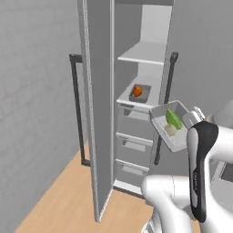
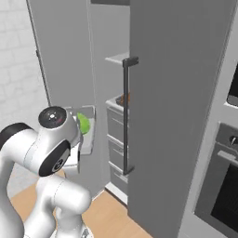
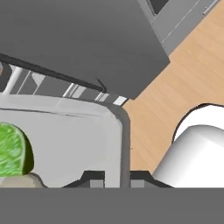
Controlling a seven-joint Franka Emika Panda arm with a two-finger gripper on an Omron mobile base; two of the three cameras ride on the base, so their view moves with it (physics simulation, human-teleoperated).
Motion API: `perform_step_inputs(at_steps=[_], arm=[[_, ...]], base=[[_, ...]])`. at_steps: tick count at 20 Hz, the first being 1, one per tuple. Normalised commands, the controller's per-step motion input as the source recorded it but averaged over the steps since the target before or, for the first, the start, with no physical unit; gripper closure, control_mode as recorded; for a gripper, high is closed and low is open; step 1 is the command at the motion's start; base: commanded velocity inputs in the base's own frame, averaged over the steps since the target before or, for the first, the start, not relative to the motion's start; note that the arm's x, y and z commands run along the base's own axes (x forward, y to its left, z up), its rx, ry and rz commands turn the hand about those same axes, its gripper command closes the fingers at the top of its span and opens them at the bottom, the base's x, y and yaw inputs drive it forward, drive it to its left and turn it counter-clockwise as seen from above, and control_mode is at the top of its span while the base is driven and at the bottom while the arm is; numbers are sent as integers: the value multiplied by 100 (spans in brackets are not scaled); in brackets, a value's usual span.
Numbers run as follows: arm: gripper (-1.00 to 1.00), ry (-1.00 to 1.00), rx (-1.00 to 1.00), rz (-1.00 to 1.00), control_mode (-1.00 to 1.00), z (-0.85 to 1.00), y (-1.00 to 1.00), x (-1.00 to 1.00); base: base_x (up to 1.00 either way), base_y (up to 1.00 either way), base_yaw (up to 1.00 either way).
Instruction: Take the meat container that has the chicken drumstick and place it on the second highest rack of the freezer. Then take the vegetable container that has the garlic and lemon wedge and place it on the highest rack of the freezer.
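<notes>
The vegetable container [image 1: 169,132] hangs tilted in the air in front of the open freezer [image 1: 150,27], with my gripper [image 1: 193,117] shut on its right rim. In it lie the green lemon wedge [image 1: 173,118] and the pale garlic [image 1: 170,130]. The hand view has the rim [image 3: 124,135] between my fingertips [image 3: 94,178], the lemon wedge [image 3: 13,151] and the garlic [image 3: 22,180] at the left. The meat container [image 1: 144,89] with the chicken drumstick [image 1: 137,92] rests on the second highest rack [image 1: 127,99]. Above it the highest rack [image 1: 141,54] is bare.
The freezer's left door [image 1: 98,100] stands open edge-on, and its right door [image 2: 176,116] with a dark bar handle [image 2: 125,116] stands close beside the container [image 2: 89,135]. Grey drawers [image 1: 132,145] sit below the racks. An oven [image 2: 223,176] is at the right. Wooden floor [image 1: 59,200] lies below.
</notes>
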Motion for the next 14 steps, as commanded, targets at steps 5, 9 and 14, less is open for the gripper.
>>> perform_step_inputs(at_steps=[5, 9, 14], arm=[[100, 0, 0, 0, 100, 0, 0, 0], [100, 0, 0, 0, 100, 0, 0, 0], [100, 0, 0, 0, 100, 0, 0, 0]], base=[[39, 67, -33], [31, 24, -35], [45, 16, -29]])
